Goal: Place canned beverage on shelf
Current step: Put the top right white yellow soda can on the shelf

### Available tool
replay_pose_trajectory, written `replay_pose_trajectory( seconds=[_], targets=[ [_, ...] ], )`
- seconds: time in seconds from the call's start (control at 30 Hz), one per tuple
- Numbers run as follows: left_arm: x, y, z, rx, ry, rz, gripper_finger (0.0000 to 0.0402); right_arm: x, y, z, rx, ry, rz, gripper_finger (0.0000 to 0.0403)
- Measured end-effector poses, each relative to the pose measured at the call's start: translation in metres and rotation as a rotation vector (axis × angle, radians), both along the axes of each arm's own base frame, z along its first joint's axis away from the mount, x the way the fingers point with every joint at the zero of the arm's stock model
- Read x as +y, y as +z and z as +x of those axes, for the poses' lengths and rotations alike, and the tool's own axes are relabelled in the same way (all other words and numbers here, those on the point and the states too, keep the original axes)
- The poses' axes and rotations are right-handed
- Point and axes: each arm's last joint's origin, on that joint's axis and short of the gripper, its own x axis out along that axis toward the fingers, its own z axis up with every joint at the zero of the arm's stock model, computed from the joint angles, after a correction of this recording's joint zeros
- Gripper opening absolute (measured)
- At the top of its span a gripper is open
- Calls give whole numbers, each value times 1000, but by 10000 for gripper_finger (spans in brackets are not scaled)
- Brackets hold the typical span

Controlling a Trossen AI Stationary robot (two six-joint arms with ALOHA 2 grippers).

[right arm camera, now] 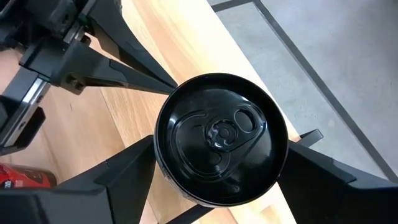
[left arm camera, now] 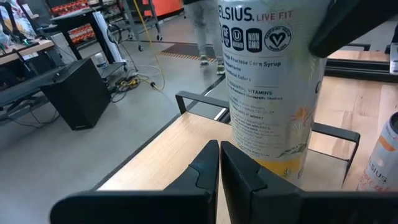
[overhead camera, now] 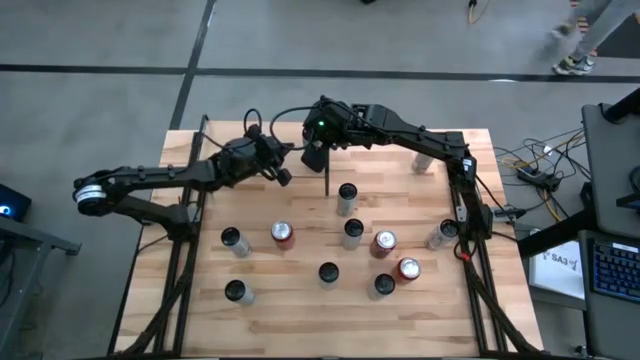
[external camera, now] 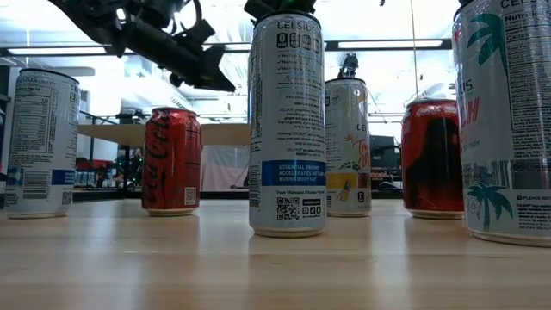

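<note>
1. I'm at work in a lab or workshop hall: bare grey concrete floor (overhead camera: 300, 40) marked with dark lines all round my table (overhead camera: 300, 315).
2. Cables (overhead camera: 535, 165) trail beside a keyboard (overhead camera: 612, 270) on my right.
3. Looking out, I see workbenches (left arm camera: 25, 53), a black box (left arm camera: 78, 90), and long ceiling strip lights (external camera: 370, 43).
</note>
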Motion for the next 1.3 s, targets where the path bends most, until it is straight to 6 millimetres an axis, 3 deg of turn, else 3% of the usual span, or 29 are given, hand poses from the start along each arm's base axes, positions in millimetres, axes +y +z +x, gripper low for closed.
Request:
replay_pose_trajectory(
  seconds=[0.5, 0.87, 1.3],
  targets=[
    [0, -1, 0, 12, 0, -4, 0, 0, -1, 1, 8, 12, -11, 278],
    [0, -1, 0, 13, 0, -5, 0, -1, -3, 1, 8, -6, 1, 358],
    [-5, 10, -10, -15, -5, 6, 0, 1, 17, -8, -55, -10, -13, 364]
  ],
)
